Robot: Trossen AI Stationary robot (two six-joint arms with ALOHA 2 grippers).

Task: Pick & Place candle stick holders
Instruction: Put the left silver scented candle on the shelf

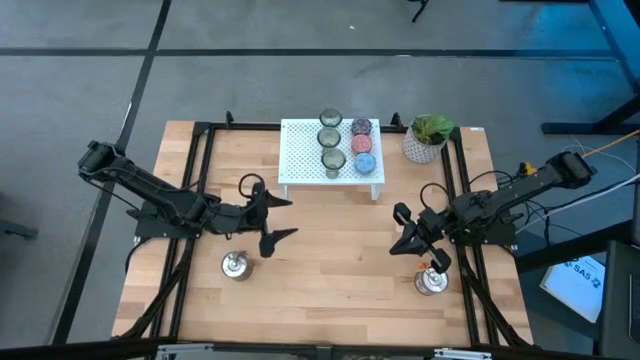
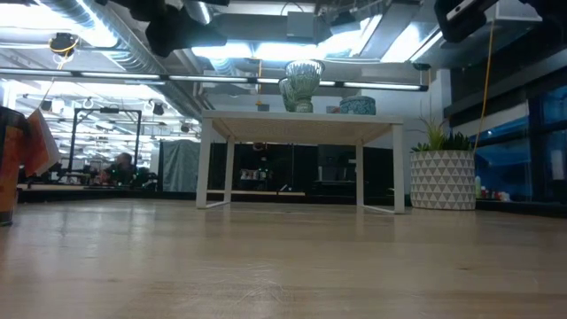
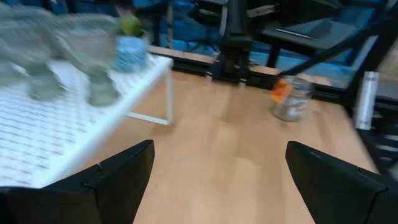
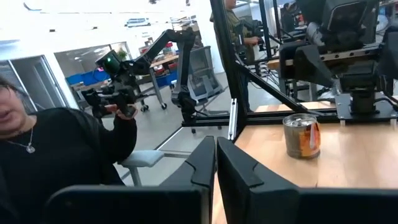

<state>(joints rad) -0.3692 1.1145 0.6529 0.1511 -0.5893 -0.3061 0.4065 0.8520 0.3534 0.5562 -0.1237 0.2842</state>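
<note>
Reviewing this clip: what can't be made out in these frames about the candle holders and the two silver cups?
- Low view: only one glass holder and the blue holder show clearly above the white rack; the others are hidden behind them.
- Left wrist view: the glass holders are smeared by blur.
- High view: the right silver cup is partly covered by the right gripper.
- Low view: only part of one silver cup appears, at the left edge.

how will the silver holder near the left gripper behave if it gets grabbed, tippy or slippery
The silver holder looks shiny and smooth, so the open left gripper could probably slip on it unless it closes squarely. It stands upright on the bare table with what looks like a flat base, so a push would likely slide it rather than tip it.
</note>
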